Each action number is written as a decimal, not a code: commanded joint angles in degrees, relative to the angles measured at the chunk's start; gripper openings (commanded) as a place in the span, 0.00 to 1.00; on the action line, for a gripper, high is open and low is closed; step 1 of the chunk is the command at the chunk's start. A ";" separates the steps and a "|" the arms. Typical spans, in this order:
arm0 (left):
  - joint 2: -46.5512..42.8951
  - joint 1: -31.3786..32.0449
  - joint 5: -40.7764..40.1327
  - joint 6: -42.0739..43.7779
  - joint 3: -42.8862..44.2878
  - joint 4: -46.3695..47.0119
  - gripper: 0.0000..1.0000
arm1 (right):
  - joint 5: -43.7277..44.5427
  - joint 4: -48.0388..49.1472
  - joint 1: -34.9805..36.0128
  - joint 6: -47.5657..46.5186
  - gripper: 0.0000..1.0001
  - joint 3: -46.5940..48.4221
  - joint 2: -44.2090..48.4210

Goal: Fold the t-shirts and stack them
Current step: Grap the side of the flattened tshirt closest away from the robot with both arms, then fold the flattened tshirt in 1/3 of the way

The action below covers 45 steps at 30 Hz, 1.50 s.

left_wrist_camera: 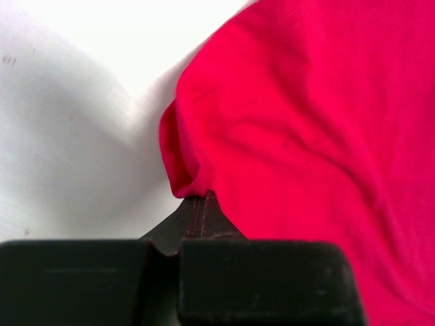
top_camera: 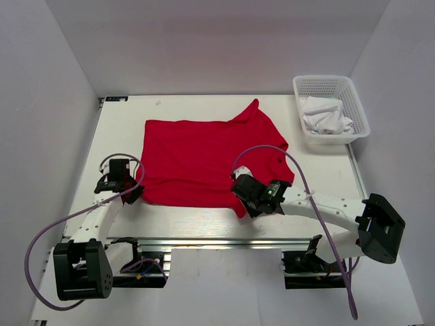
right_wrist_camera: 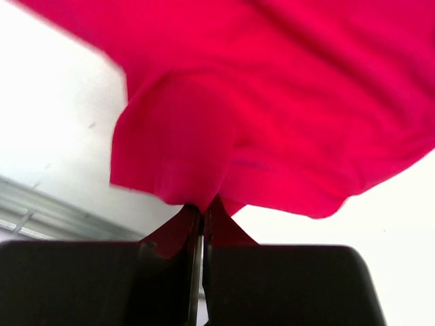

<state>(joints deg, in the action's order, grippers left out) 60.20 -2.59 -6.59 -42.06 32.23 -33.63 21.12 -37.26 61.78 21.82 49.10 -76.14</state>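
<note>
Left arm point(top_camera: 102, 217) reaching forward from its near-left base, left gripper point(left_wrist_camera: 200, 204) pinched closed on the near-left corner of the t-shirt point(top_camera: 197, 156), right arm point(top_camera: 326, 207) stretched leftward along the near edge, right gripper point(right_wrist_camera: 202, 207) clamped on the t-shirt's near-right corner.

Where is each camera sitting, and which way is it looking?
Top external: high behind the robot, looking down at the table, red t-shirt and white basket; left arm and right arm show.
Left wrist: on the left arm, looking along the left jaws, shut on the red t-shirt's edge.
Right wrist: on the right arm, looking along the right jaws, shut on its hem.
Shared: all three see the red t-shirt.
</note>
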 commanded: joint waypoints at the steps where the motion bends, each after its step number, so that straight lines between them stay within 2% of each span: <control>1: 0.70 -0.31 0.79 0.49 4.07 4.09 0.00 | 2.77 2.98 -2.54 -3.71 0.00 2.83 -1.64; 12: 11.24 -0.31 0.70 0.49 14.52 5.41 0.00 | 1.81 4.73 -12.99 -13.47 0.00 10.92 -8.50; 23: 22.22 -0.31 -2.02 0.49 24.10 5.41 0.00 | -0.12 4.56 -21.60 -18.92 0.00 20.76 -16.40; 35: 29.35 -0.31 -4.92 0.49 31.22 7.25 0.00 | 0.75 1.75 -26.79 -24.45 0.00 32.89 -25.63; 45: 37.96 -0.31 -3.08 3.22 36.49 9.72 0.00 | -0.48 1.84 -28.82 -26.48 0.00 39.57 -33.02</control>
<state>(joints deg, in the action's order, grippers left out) 96.95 -2.59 -9.65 -39.90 65.58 -25.23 20.38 -35.03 33.36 -2.87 85.06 -107.24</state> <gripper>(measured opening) 0.009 0.012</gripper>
